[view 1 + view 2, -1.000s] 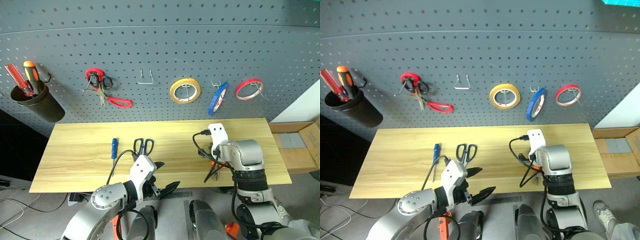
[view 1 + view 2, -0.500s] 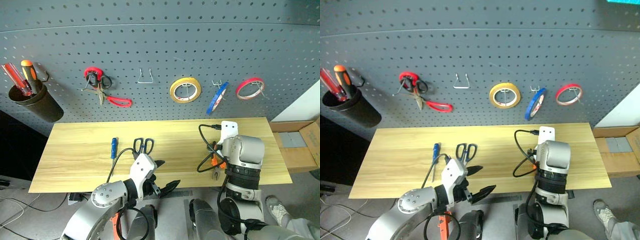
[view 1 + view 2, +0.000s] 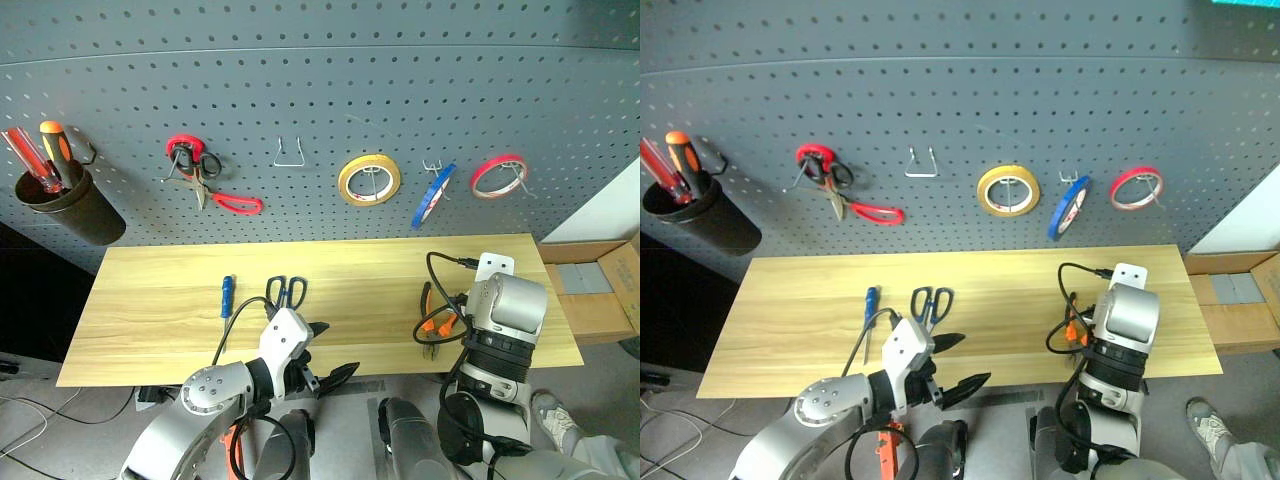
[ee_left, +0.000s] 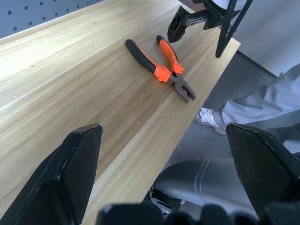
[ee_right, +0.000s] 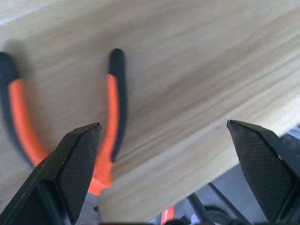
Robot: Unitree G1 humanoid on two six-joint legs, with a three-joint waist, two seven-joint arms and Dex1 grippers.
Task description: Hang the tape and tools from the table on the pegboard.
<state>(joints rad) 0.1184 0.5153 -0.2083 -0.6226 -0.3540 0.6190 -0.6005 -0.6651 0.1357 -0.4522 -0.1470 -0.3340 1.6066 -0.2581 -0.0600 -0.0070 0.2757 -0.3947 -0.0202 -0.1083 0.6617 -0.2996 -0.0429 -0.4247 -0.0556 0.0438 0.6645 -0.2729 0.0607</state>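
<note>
From the head views, three tape rolls hang on the pegboard [image 3: 320,90] — a yellow tape roll [image 3: 369,180], the blue tape [image 3: 434,197] and a red tape roll [image 3: 498,176]. One pair of red-handled scissors [image 3: 205,180] hangs there too, and one hook [image 3: 290,154] is bare.

Three tools lie on the bench [image 3: 150,310]: one blue-handled screwdriver [image 3: 227,297], one pair of dark blue scissors [image 3: 286,291] and one pair of pliers [image 3: 434,322] near the front edge. The middle of the bench has open room.

The left wrist view shows the left claw [image 4: 173,164] spread wide, holding nothing, out past the front edge.

The right wrist view shows the right claw [image 5: 164,164] spread wide, holding nothing — the orange handles lie just beside one finger.
</note>
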